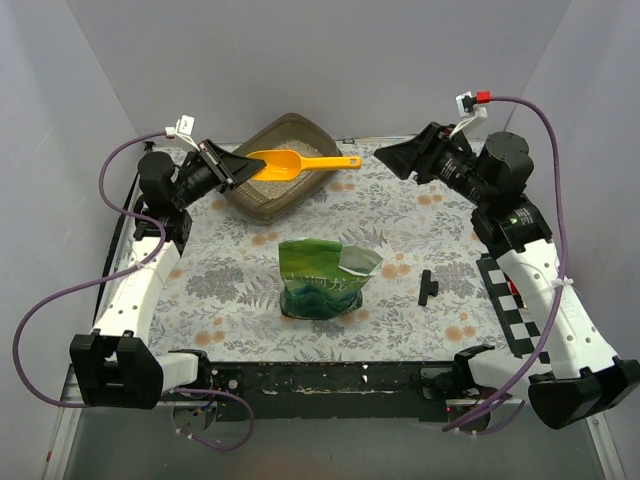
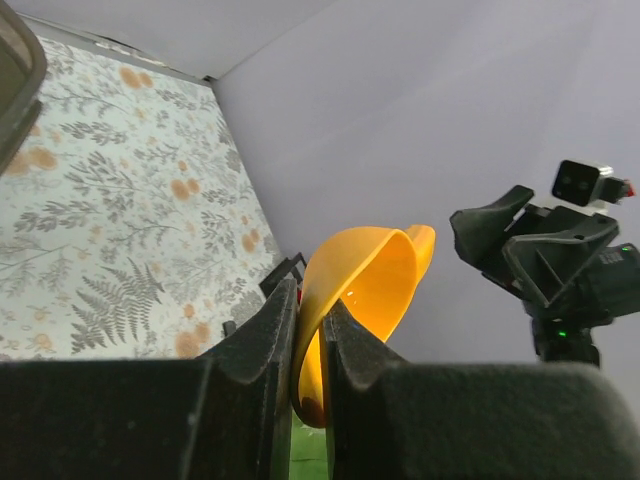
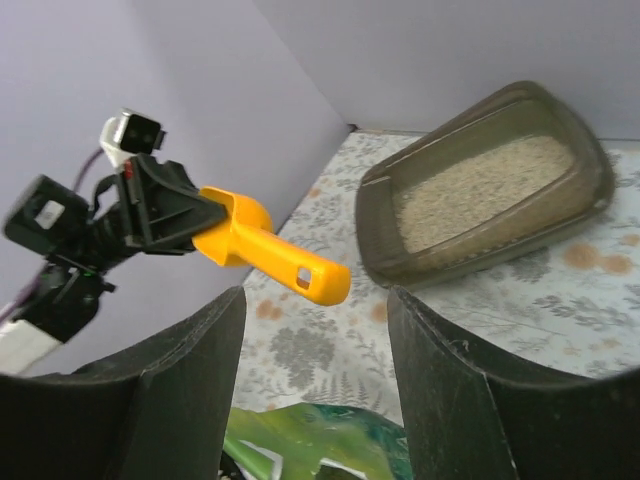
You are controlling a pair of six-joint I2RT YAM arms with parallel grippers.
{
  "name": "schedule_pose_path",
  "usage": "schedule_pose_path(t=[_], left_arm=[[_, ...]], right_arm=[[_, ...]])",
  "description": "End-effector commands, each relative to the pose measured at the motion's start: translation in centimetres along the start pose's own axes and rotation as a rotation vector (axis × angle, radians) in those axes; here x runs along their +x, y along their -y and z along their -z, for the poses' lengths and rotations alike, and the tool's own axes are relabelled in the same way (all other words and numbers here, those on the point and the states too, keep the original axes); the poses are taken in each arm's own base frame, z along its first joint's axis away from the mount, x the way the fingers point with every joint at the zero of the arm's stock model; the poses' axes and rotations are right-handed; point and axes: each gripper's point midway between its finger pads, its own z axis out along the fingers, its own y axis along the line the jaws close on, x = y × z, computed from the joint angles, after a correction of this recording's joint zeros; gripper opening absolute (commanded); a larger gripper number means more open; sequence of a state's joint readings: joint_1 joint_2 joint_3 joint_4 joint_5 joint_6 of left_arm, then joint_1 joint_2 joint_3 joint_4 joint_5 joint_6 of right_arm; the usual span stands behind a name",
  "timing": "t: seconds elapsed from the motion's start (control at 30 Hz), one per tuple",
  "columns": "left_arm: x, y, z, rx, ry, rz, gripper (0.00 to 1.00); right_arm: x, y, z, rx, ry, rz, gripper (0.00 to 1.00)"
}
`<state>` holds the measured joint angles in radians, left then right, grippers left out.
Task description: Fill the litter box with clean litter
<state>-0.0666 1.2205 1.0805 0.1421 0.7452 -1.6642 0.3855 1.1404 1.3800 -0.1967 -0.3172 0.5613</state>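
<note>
Nearest the arm bases, a crumpled green pouch [image 1: 325, 280] stands in the middle of the floral counter [image 1: 400, 325]. A small black piece [image 1: 428, 287] lies to its right. Farther back, the left claw [image 1: 243, 166] is clamped on the bowl rim of a yellow scoop [image 1: 305, 163]. The scoop's handle points toward the right claw [image 1: 388, 160], which is spread wide with nothing in it. At the counter's far side sits the litter box [image 1: 255, 203], holding a layer of pale beige clean litter [image 3: 480, 190].
</note>
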Motion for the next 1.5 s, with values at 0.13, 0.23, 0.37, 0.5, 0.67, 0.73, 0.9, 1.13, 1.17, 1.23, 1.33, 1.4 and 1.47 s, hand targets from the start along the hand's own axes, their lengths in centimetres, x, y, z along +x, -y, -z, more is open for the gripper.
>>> schedule_pose_path(t=[0.13,0.23,0.37,0.5,0.67,0.73,0.9,1.13,1.17,1.23,1.33,1.4,1.47], left_arm=[[0.6,3.5,1.3,0.152,-0.012,0.016,0.00],[0.7,3.4,1.4,0.158,-0.010,0.020,0.00],[0.9,3.3,1.4,0.160,-0.022,0.022,0.00],[0.9,3.1,1.2,0.161,-0.022,0.021,0.00],[0.9,3.2,1.2,0.165,-0.020,0.018,0.00],[1.0,3.1,1.3,0.167,-0.022,0.015,0.00],[1.1,3.2,1.2,0.178,-0.028,0.017,0.00],[1.1,3.1,1.1,0.187,-0.035,0.008,0.00],[1.1,3.0,1.0,0.186,-0.036,0.011,0.00],[1.2,3.0,1.0,0.190,-0.041,0.010,0.00],[1.3,3.1,1.0,0.197,-0.053,0.007,0.00],[1.4,3.2,1.0,0.203,-0.065,0.001,0.00],[1.4,3.2,0.9,0.205,-0.076,-0.014,0.00]], right_arm=[[-0.5,-3.7,-1.0,-0.283,0.056,-0.177,0.70],[-0.2,-4.0,-1.3,-0.322,0.052,-0.217,0.71],[0.1,-4.3,-1.6,-0.332,0.043,-0.230,0.72],[1.4,-5.5,-2.7,-0.369,-0.006,-0.245,0.72],[2.4,-6.4,-3.5,-0.394,-0.031,-0.267,0.72],[2.7,-6.4,-3.6,-0.399,-0.035,-0.274,0.72],[2.8,-7.2,-3.9,-0.429,-0.044,-0.277,0.70],[3.3,-7.9,-4.4,-0.458,-0.087,-0.302,0.61],[3.5,-7.9,-4.6,-0.461,-0.091,-0.305,0.60],[3.6,-8.1,-4.6,-0.466,-0.101,-0.304,0.59],[3.8,-8.2,-5.0,-0.471,-0.127,-0.298,0.57],[3.7,-8.5,-5.1,-0.476,-0.139,-0.282,0.55],[3.6,-8.6,-5.1,-0.480,-0.147,-0.266,0.53]])
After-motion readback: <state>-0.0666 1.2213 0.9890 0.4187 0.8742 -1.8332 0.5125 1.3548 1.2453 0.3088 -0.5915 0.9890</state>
